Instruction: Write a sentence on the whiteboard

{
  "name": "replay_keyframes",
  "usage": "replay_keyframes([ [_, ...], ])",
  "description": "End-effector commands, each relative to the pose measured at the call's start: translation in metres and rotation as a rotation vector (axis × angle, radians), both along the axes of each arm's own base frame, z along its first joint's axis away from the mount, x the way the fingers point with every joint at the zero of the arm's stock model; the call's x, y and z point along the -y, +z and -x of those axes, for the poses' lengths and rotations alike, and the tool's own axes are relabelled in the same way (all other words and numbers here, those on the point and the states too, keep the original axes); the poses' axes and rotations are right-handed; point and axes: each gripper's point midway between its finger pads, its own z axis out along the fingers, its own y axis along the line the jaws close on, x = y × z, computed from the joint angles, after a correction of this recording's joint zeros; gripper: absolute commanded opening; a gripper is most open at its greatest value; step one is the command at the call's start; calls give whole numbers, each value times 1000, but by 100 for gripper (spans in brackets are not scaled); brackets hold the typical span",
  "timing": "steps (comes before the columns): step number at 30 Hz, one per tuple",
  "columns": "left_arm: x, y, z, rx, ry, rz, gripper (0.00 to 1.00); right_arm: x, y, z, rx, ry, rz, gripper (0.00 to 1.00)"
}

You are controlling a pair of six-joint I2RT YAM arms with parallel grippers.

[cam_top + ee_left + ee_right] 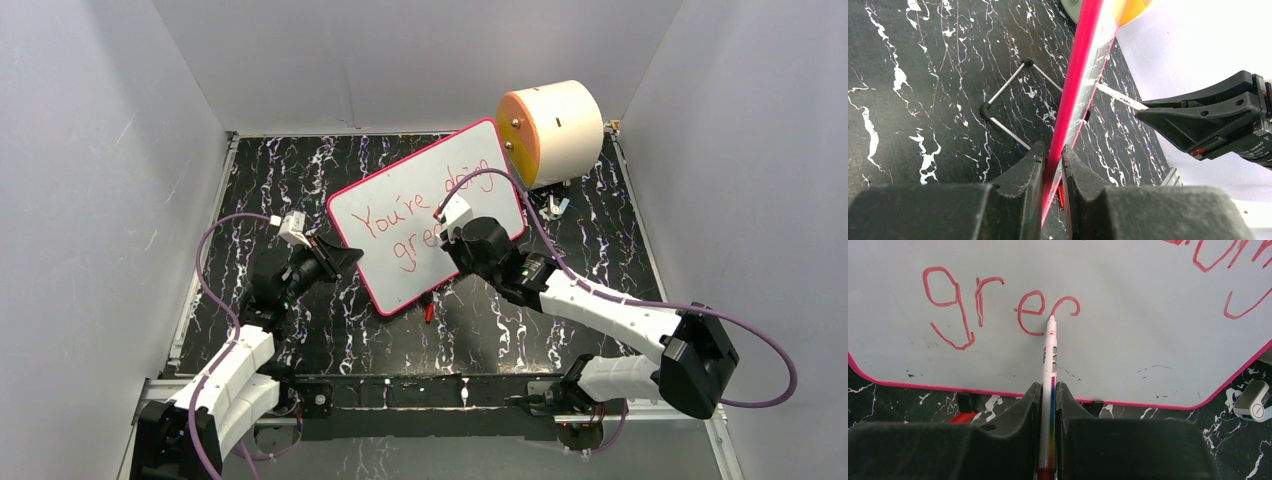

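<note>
The whiteboard (400,185), pink-framed, stands tilted on the black table. The sentence (395,218) in red reads "You're doing" with "gre" below it. My left gripper (348,258) is shut on the board's left edge; in the left wrist view my left gripper (1053,155) pinches the pink frame (1075,75). My right gripper (448,240) is shut on a white marker (1050,355). In the right wrist view my right gripper (1048,390) holds the marker's tip on the board (1148,330), at a fresh curved stroke right of "gre" (979,305).
A cream cylinder with an orange face (555,125) stands at the back right, just behind the board. A red cap (429,311) lies on the table under the board's near edge. A small white object (1254,401) lies right of the board. A wire stand (1003,95) is behind the board.
</note>
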Motion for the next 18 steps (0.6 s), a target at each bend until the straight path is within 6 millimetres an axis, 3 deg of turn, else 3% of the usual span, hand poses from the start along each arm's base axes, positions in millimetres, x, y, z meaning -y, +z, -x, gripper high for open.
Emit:
replay_keyframes([
  [1,-7,-6,-5,-41,47,-25,0,6,-8,9,-35,19,18,0],
  [9,-8,-5,-5,-42,48,-26,0,17,-13,6,-27,-27,63,0],
  [18,-7,-6,-5,-43,46,-26,0,18,2,-7,43,-86,22,0],
])
